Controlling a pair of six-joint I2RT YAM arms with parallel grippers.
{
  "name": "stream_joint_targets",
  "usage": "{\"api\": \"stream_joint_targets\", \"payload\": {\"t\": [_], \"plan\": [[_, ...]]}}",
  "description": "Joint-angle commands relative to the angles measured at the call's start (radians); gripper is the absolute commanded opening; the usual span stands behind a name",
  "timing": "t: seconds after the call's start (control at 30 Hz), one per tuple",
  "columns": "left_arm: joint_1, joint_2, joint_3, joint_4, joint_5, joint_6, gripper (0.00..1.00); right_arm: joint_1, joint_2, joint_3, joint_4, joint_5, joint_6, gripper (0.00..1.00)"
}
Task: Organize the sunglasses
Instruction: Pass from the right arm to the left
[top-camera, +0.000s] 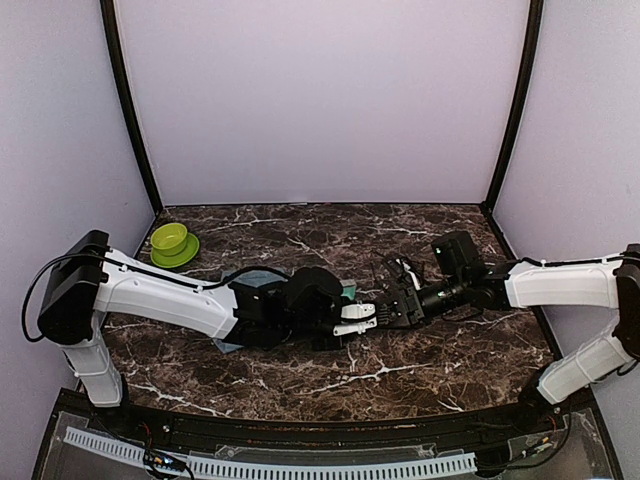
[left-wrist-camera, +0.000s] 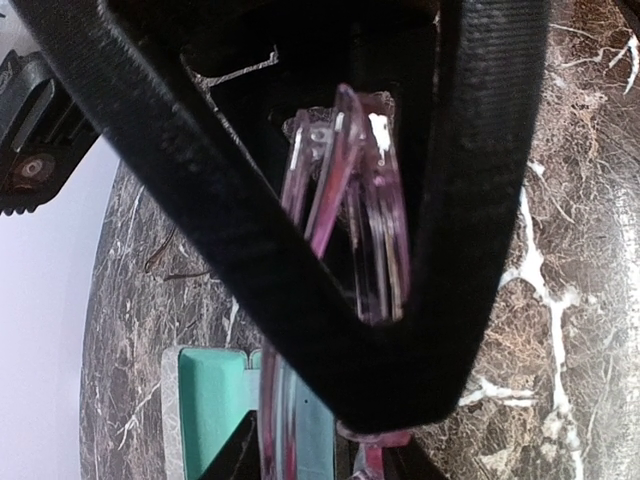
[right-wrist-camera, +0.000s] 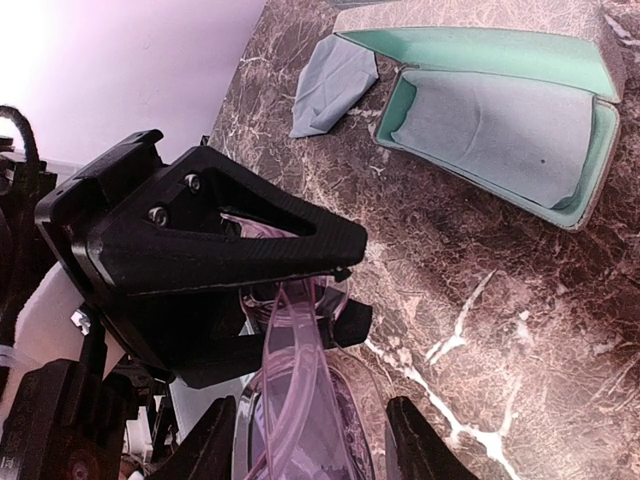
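Observation:
The pink-purple sunglasses (right-wrist-camera: 300, 400) hang folded above the marble table (right-wrist-camera: 520, 330), between my two grippers at its middle. My right gripper (right-wrist-camera: 310, 450) is shut on them, one finger on each side of the lenses. My left gripper (right-wrist-camera: 345, 290) faces it from the other end, its black triangular fingers standing close above and below the frame; I cannot make out contact. In the left wrist view the sunglasses (left-wrist-camera: 370, 230) show through a black finger (left-wrist-camera: 250, 250) of the right gripper. From above, the left gripper (top-camera: 368, 318) and the right gripper (top-camera: 395, 305) meet tip to tip.
An open grey case (right-wrist-camera: 590, 150) with teal lining lies just beyond the grippers, a blue-grey cloth (right-wrist-camera: 500, 130) inside it. A second light blue cloth (right-wrist-camera: 335, 80) lies loose beside it. A green bowl (top-camera: 173, 243) stands at the far left of the table.

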Motion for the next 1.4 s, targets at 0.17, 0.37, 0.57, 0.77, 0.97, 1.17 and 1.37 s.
{"api": "stream_joint_targets", "payload": {"t": [0.17, 0.37, 0.57, 0.77, 0.97, 1.17, 1.37], "plan": [[-0.003, -0.015, 0.017, -0.028, -0.004, -0.047, 0.33, 0.006, -0.006, 0.013, -0.014, 0.004, -0.019, 0.56], [0.004, -0.02, 0.009, -0.034, 0.001, -0.076, 0.3, 0.006, -0.003, 0.017, -0.028, 0.01, -0.027, 0.63], [0.042, -0.061, -0.024, -0.039, 0.038, -0.16, 0.31, -0.004, -0.038, 0.028, -0.072, 0.052, -0.044, 0.71], [0.116, -0.15, -0.082, -0.023, 0.105, -0.314, 0.33, -0.023, -0.081, 0.048, -0.119, 0.084, -0.061, 0.76], [0.19, -0.246, -0.165, 0.09, 0.142, -0.577, 0.34, -0.011, -0.121, 0.087, -0.068, 0.241, -0.035, 0.79], [0.216, -0.295, -0.193, 0.165, 0.123, -0.889, 0.34, 0.069, -0.113, 0.061, 0.099, 0.466, 0.028, 0.81], [0.217, -0.303, -0.28, 0.359, 0.141, -1.113, 0.36, 0.2, -0.051, 0.029, 0.273, 0.654, 0.101, 0.84]]}}
